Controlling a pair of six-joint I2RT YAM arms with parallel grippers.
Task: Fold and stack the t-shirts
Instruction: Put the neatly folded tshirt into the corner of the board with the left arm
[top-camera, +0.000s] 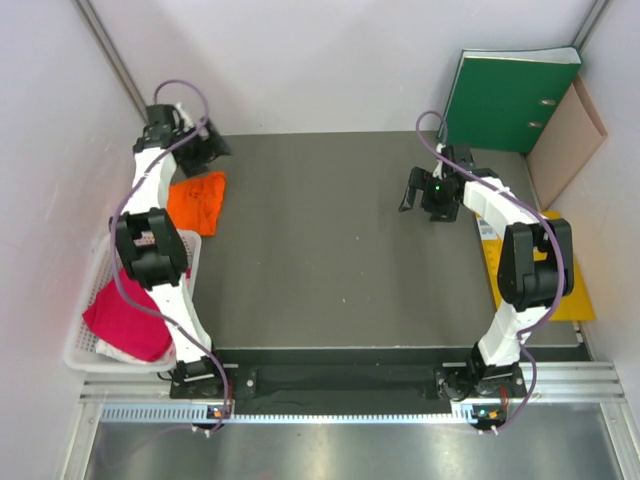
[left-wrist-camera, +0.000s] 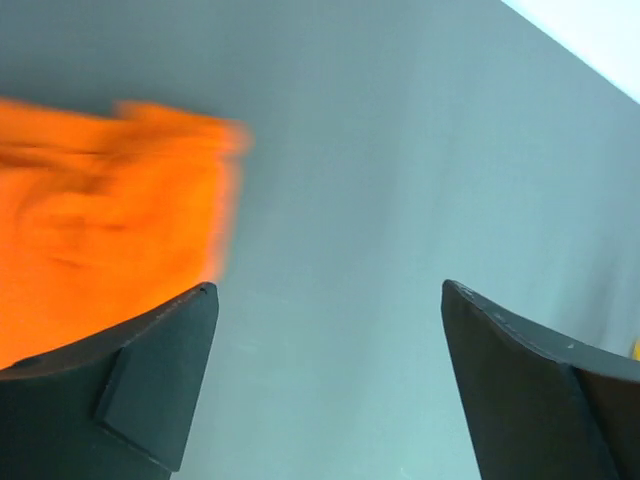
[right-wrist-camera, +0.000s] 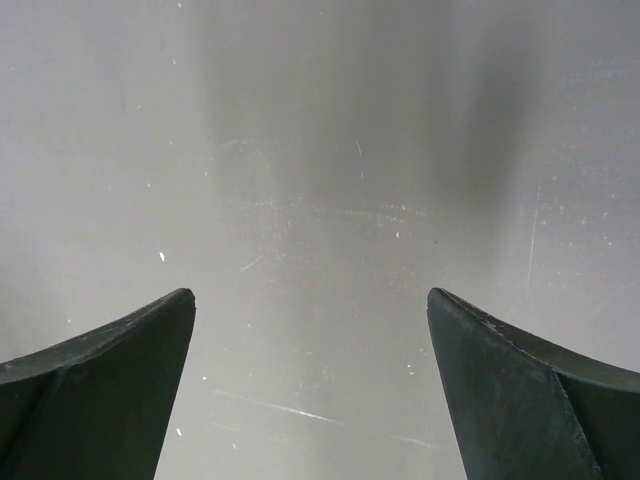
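— At the far left corner of the dark grey table (top-camera: 330, 260), how does the left gripper (top-camera: 205, 148) stand?
— Released. Its black fingers (left-wrist-camera: 150, 380) are spread wide and hold nothing. The crumpled bright orange cloth t-shirt (top-camera: 196, 202) lies on the table just beside it, on the near side, and is blurred in the wrist view.
— And the right gripper (top-camera: 428, 190)?
— Parted too and empty, over the grey tabletop at the far right.
— The other shirt?
— The magenta-pink cloth t-shirt (top-camera: 125, 318) is bunched in the white plastic mesh basket (top-camera: 80, 355) at the table's left edge.
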